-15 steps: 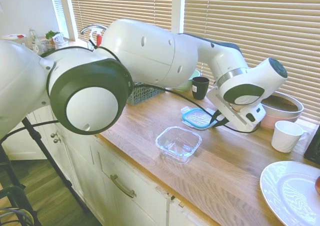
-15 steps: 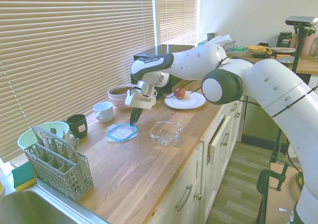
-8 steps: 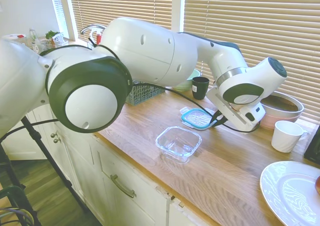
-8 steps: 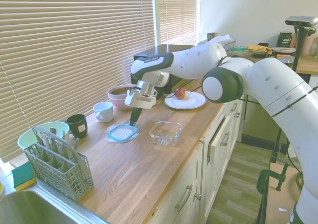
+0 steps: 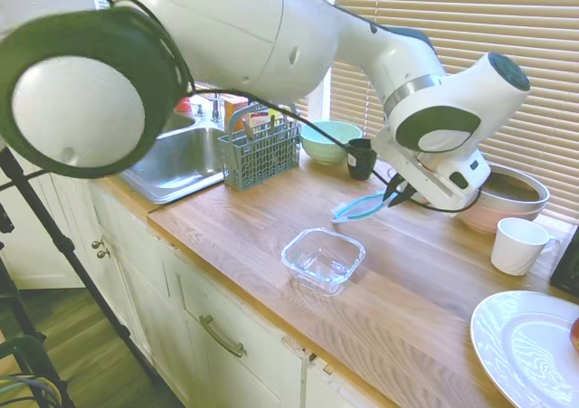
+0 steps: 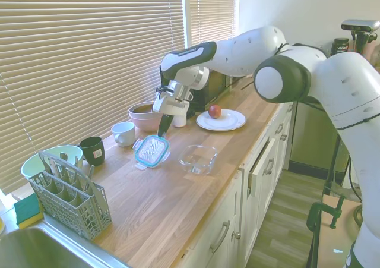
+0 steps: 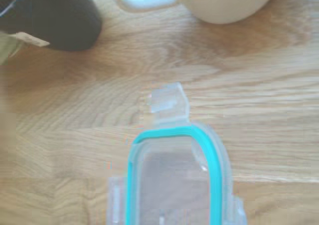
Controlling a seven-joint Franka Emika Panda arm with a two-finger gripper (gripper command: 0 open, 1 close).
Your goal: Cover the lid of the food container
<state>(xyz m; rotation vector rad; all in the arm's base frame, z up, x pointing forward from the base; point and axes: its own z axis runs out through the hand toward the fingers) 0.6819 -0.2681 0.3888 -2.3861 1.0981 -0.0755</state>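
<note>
The end effector [image 6: 164, 123] pinches one lid [image 6: 151, 150] by its edge, tilted and clear of the desk [image 6: 172, 202] — one food container [image 6: 198, 158] sits just beside it, uncovered. Two bowls and two mugs stand behind. The arm reaches down, wrist bent.

wooden worktop [image 6: 178, 202] | white cupboards [image 5: 226, 336] below | closed slatted blinds [image 6: 77, 60] glowing with daylight | steel sink [image 5: 176, 159] | wood-look floor [image 6: 291, 220]
</note>
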